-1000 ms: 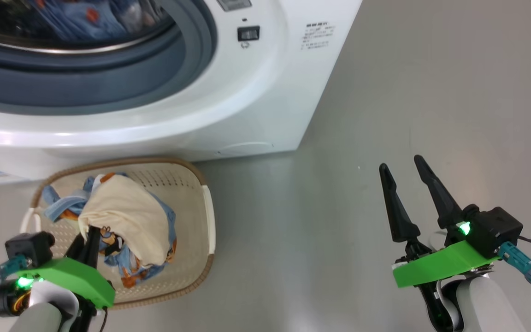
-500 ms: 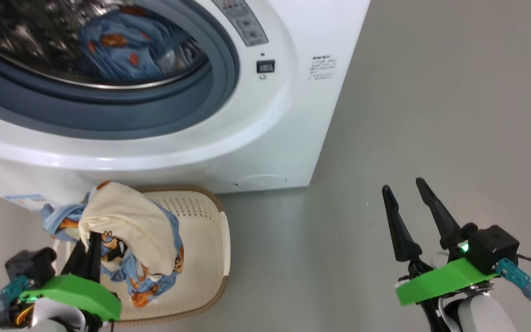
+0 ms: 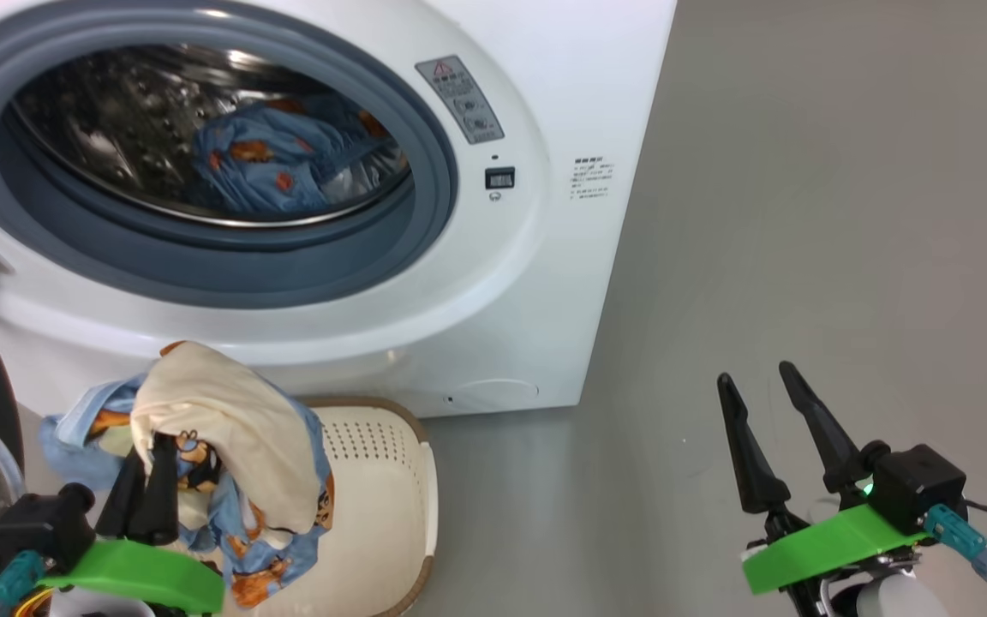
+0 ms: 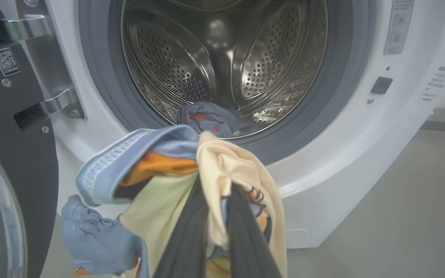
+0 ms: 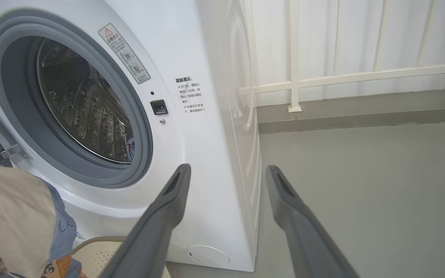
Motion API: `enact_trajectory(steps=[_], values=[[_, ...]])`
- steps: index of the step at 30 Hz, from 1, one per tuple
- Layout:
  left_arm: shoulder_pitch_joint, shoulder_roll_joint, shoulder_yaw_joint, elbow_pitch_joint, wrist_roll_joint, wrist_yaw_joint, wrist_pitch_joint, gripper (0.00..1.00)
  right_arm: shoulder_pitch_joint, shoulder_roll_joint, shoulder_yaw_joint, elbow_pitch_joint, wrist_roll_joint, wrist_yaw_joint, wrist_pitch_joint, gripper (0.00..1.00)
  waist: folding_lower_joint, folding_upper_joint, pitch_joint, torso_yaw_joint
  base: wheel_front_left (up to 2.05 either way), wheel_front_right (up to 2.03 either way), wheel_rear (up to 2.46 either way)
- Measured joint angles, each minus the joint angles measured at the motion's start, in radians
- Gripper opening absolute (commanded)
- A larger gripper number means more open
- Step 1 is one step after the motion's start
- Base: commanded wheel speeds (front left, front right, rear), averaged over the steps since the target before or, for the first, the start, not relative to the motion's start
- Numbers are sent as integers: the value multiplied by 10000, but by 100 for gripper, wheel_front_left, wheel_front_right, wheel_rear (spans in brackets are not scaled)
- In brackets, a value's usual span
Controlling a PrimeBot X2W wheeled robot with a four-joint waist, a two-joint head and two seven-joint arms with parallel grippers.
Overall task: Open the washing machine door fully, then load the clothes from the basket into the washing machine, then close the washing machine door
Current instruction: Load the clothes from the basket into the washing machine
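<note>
The white washing machine (image 3: 536,283) stands with its black door (image 4: 10,162) swung open at the left. One blue printed garment (image 3: 279,167) lies in the steel drum (image 4: 222,58). My left gripper (image 3: 146,450) is shut on a bundle of clothes (image 3: 228,437), cream cloth over light blue printed fabric, held above the cream basket (image 3: 391,506) in front of the machine. The same bundle (image 4: 207,181) hangs before the drum opening in the left wrist view. My right gripper (image 3: 755,377) stands open over the bare floor at the right, holding nothing.
Grey floor (image 3: 802,214) stretches to the right of the machine. A white railing (image 5: 323,77) and a low kerb run behind it. The open door and its hinge (image 4: 52,104) stand close to my left arm.
The head camera has tilted up, so more of the drum shows. The left gripper has lifted the clothes bundle out of the basket. The right gripper stays open and has risen a little.
</note>
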Motion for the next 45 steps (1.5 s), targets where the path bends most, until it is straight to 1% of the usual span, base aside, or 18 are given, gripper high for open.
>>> enact_trajectory(steps=[4, 10, 19, 23, 27, 33, 45], values=[[219, -115, 79, -520, 309, 0, 0, 0, 188, 0, 0, 33, 2, -2, 0, 100, 0, 0, -269, 10, 0, 0, 0], [571, -111, 343, -1133, 644, 12, 0, 0, 362, 4, -104, 4, 4, 0, 2, 100, 0, 0, -601, 29, 0, 0, 0], [1526, -140, 920, -2077, 1197, 307, 0, 0, 733, 12, -362, -230, -153, 0, 0, 100, 0, 0, -976, -149, 0, 0, 0], [1828, -284, 1195, -2525, 1498, 472, 0, 0, 754, 12, -380, -332, -349, -2, 2, 100, 0, 0, -1054, -238, 0, 0, 0], [2156, -470, 1365, -2884, 1636, 487, 0, 0, 845, 12, -397, -403, -479, -2, 0, 100, -1, 0, -1105, -278, 0, 0, 0], [2614, -736, 1615, -3193, 1799, 516, 0, 0, 971, 10, -451, -491, -541, -2, 2, 100, 0, 0, -1135, -313, 0, 0, 0], [2651, -1003, 1898, -3235, 1860, 458, 0, 0, 1052, 10, -477, -550, -543, 0, 2, 100, 0, 0, -1034, -254, 0, 0, 0]])
